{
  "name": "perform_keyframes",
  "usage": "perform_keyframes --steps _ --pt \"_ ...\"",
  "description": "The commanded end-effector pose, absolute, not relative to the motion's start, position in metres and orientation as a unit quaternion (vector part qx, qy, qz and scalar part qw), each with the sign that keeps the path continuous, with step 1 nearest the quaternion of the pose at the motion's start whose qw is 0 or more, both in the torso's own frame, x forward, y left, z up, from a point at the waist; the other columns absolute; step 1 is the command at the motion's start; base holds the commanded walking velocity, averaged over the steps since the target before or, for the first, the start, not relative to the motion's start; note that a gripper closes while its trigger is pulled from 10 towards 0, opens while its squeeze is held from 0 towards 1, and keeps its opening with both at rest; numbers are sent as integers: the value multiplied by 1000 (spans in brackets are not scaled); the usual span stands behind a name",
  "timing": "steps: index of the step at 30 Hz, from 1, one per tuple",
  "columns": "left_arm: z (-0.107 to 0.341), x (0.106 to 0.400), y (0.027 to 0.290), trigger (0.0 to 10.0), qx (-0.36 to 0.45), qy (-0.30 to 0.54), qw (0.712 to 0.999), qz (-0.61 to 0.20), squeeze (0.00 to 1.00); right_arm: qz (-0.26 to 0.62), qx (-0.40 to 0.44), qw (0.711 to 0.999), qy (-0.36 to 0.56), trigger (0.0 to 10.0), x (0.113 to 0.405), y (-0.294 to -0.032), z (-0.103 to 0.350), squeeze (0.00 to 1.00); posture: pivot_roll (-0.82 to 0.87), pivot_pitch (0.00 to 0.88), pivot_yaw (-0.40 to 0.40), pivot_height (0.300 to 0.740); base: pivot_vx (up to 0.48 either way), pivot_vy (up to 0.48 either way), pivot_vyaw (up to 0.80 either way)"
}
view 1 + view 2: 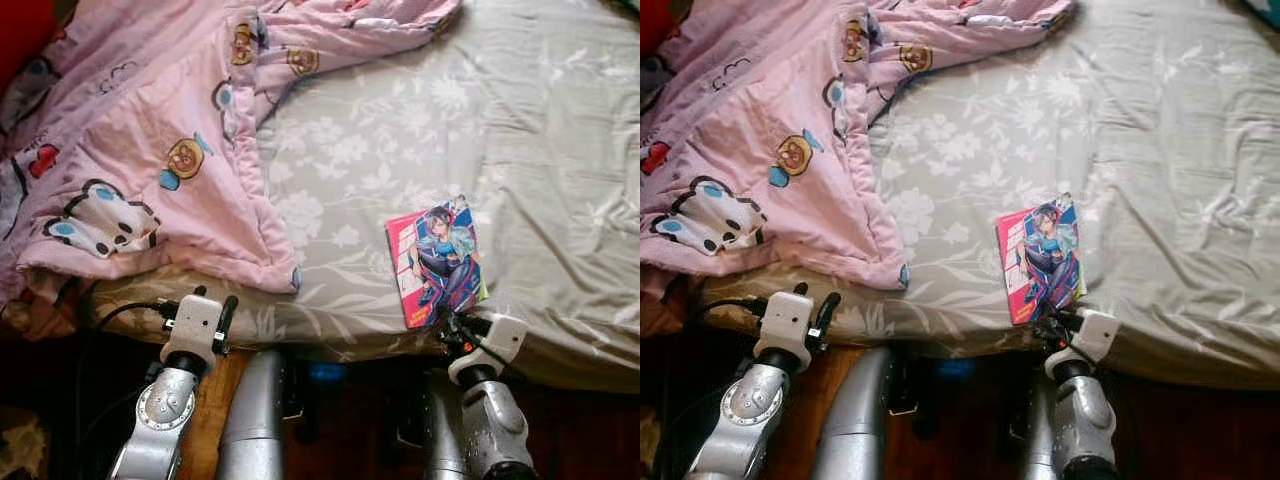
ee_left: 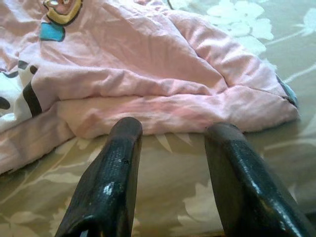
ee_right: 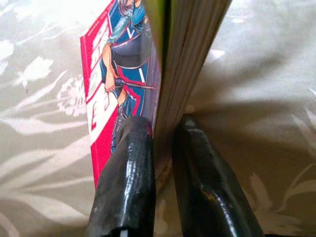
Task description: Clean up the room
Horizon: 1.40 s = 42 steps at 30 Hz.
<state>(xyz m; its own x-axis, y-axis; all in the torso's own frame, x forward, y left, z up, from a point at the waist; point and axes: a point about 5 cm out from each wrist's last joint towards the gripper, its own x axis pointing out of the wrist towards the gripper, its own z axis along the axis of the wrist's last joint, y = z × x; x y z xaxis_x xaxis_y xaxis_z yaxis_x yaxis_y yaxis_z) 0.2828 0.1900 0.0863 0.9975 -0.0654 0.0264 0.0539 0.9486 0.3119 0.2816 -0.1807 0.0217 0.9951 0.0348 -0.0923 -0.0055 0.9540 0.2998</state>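
Observation:
A comic book (image 1: 437, 259) with a red cover and a drawn figure lies near the front edge of the bed (image 1: 560, 150). My right gripper (image 3: 163, 133) is shut on the comic book (image 3: 170, 64), its fingers (image 3: 131, 173) clamping the near edge from both sides. A crumpled pink cartoon blanket (image 1: 150, 150) covers the bed's left part. My left gripper (image 2: 170, 136) is open at the bed's front edge, just before the blanket's (image 2: 148, 84) folded hem, nothing between its fingers (image 2: 111, 182).
The grey floral sheet (image 1: 380, 160) spreads across the middle and right of the bed. Below the bed's front edge lies dark floor and a strip of wood (image 1: 205, 420). A red thing (image 1: 22, 30) shows at the far left corner.

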Motion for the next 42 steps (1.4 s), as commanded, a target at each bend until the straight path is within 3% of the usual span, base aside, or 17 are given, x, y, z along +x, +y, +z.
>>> perform_keyframes --steps 1,19,20,21,22,23,42 --pt "72 277 193 10000 163 6 986 -24 0 -19 132 989 69 10000 263 -190 9 0 180 313 -33 625 0 0 0" --pt "72 291 196 10000 170 -9 985 -27 0 -154 137 965 160 10000 204 -220 -26 0 151 290 -20 625 0 0 0" --pt "72 291 196 10000 170 -9 985 -28 0 -156 138 965 160 10000 206 -221 -26 106 152 292 -19 625 0 0 0" --pt "71 291 196 10000 170 -9 985 -28 0 -157 139 965 160 10000 207 -222 -25 800 153 292 -19 625 0 0 0" --pt "71 291 196 10000 170 -9 985 -28 0 -157 139 965 160 10000 207 -222 -25 800 153 292 -19 625 0 0 0" --pt "71 291 195 10000 170 -10 985 -30 0 -161 152 962 157 10000 212 -223 -23 1000 154 294 -19 625 0 0 0" --pt "63 289 188 10000 175 11 983 -61 0 -116 149 973 129 10000 249 -209 -6 1000 181 311 -2 625 0 0 0"
